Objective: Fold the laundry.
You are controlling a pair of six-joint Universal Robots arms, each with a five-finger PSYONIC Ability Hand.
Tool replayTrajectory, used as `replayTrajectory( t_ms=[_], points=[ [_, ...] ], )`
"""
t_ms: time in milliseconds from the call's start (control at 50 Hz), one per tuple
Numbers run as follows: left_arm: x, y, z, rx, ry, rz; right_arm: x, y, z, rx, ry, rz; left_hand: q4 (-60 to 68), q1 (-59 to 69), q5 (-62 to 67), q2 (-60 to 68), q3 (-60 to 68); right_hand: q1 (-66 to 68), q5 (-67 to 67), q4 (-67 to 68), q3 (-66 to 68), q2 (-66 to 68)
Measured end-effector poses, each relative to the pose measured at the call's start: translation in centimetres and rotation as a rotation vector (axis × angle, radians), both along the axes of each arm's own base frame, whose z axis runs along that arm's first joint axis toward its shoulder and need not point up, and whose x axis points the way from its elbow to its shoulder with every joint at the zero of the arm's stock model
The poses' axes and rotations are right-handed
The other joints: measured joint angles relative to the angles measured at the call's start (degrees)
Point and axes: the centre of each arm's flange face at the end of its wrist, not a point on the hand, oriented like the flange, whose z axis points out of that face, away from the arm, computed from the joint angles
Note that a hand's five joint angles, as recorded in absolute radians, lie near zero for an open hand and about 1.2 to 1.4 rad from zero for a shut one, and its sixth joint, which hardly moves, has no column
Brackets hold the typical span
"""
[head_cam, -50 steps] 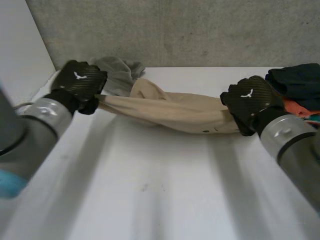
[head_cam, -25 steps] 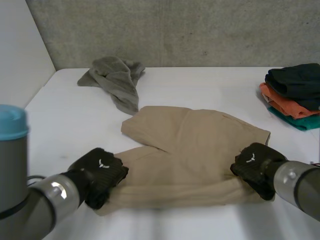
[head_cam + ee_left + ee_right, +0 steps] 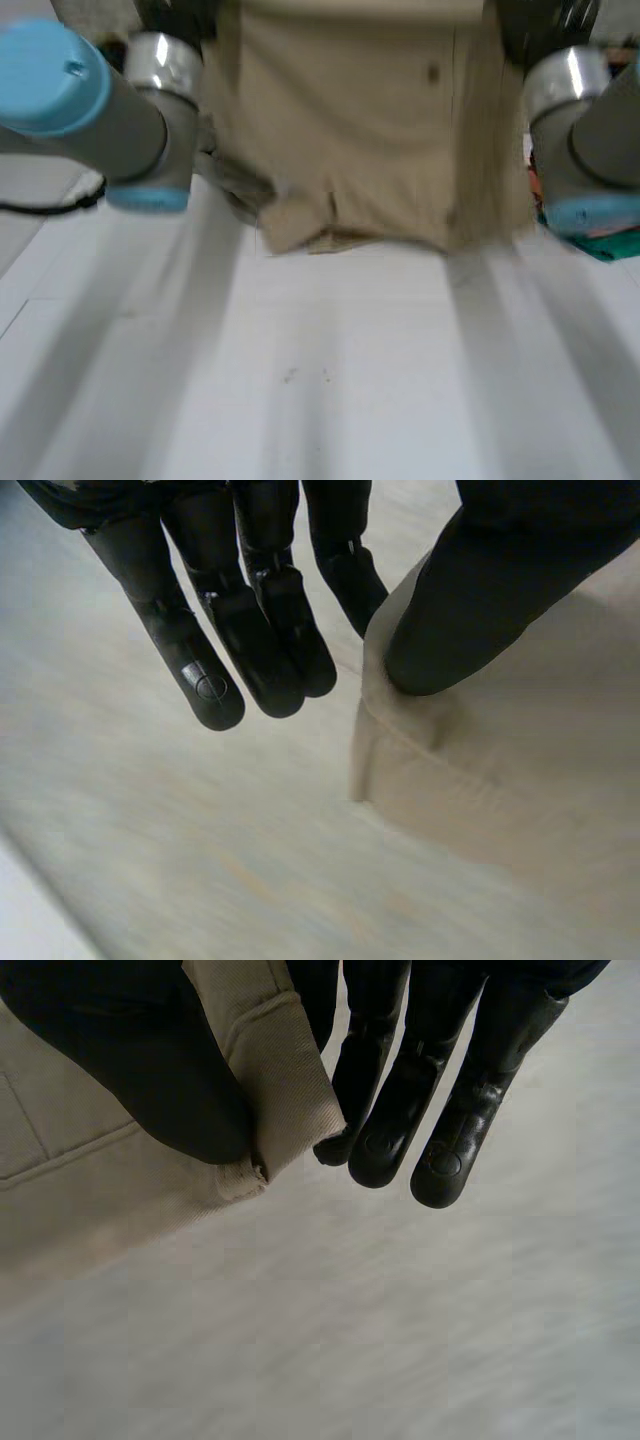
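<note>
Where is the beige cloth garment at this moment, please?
In the head view the beige cloth garment hangs in the middle over the white table, one top corner pinched by the left hand, the other by the right hand.

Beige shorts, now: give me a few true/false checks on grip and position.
1. The beige shorts hang in the air above the table. True.
2. The left hand is off the cloth. False: its thumb pinches a corner of the shorts.
3. The right hand pinches a hemmed edge of the shorts. True.
4. The teal cloth lies by the left arm. False: it lies by the right arm.
</note>
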Motion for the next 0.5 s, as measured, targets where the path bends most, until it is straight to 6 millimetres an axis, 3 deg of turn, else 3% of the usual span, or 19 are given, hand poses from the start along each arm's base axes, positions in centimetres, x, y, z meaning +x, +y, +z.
replayTrajectory(
  t_ms=[20,40,120,220,240,300,320,340,380,500],
  points=[
    [0.2,0.2,1.9,-0.085,0.042,0.003,0.1,0.0,0.7,-0.038,-0.014,0.004,0.00,0.00,0.07,0.00,0.00,0.00,0.00,0.00,0.00,0.00],
    [0.2,0.3,2.4,-0.106,0.053,0.003,0.4,0.1,2.4,-0.128,-0.043,0.021,0.00,0.00,0.07,0.00,0.00,0.00,0.00,0.00,0.00,0.00],
    [0.5,0.9,3.6,-0.160,0.082,-0.002,1.5,0.9,4.4,-0.234,-0.075,0.067,0.00,0.00,1.00,0.00,0.00,0.54,0.20,0.00,0.20,0.00],
    [0.5,1.4,1.5,-0.086,0.046,-0.009,2.5,1.6,3.4,-0.207,-0.066,0.103,0.05,0.00,1.00,0.04,0.02,0.59,0.43,0.00,0.41,0.00],
    [0.6,1.5,1.0,-0.072,0.038,-0.010,2.9,1.9,2.3,-0.170,-0.054,0.115,0.13,0.00,1.00,0.05,0.05,0.59,0.43,0.01,0.41,0.00],
    [0.6,1.5,1.0,-0.072,0.038,-0.010,2.9,1.9,2.3,-0.170,-0.054,0.115,0.13,0.00,1.00,0.05,0.05,0.59,0.43,0.01,0.41,0.00],
    [0.7,2.0,-1.7,0.014,-0.006,-0.013,3.3,2.3,-0.5,-0.076,-0.030,0.133,0.18,0.00,1.00,0.07,0.11,0.63,0.44,0.01,0.41,0.00],
    [0.8,2.3,-2.9,0.053,-0.025,-0.014,3.4,2.5,-1.8,-0.032,-0.019,0.140,0.19,0.00,1.00,0.12,0.17,1.02,0.44,0.02,0.41,0.00],
    [0.9,2.7,-4.7,0.106,-0.052,-0.018,3.4,2.7,-3.3,0.019,-0.007,0.146,0.19,0.00,1.00,0.12,0.17,1.07,0.44,0.02,0.41,0.00],
    [1.4,6.3,-11.8,0.341,-0.179,-0.048,2.9,4.7,-10.4,0.310,0.072,0.164,0.20,0.00,1.00,0.13,0.17,1.07,0.44,0.15,0.41,0.00]
  ],
)
